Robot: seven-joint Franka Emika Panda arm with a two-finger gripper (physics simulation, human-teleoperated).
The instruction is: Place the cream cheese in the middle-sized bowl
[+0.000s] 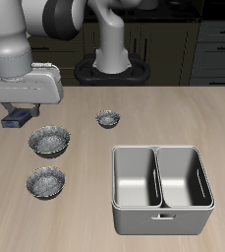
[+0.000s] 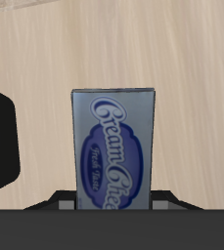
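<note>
Hand clenched on flat dark-blue cream cheese packet — held off the wooden tabletop, just behind and left of the largest speckled grey-and-white bowl; pale script label faces wrist camera.

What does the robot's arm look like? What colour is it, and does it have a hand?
The arm is made of fat, rounded, shiny light grey-white pieces with dark bands at the joints. It grows from a pale round column on a black ring base. Its hand is a wide, flat grey block, and the gripper has short dark fingers underneath. No cables or writing show.
</note>
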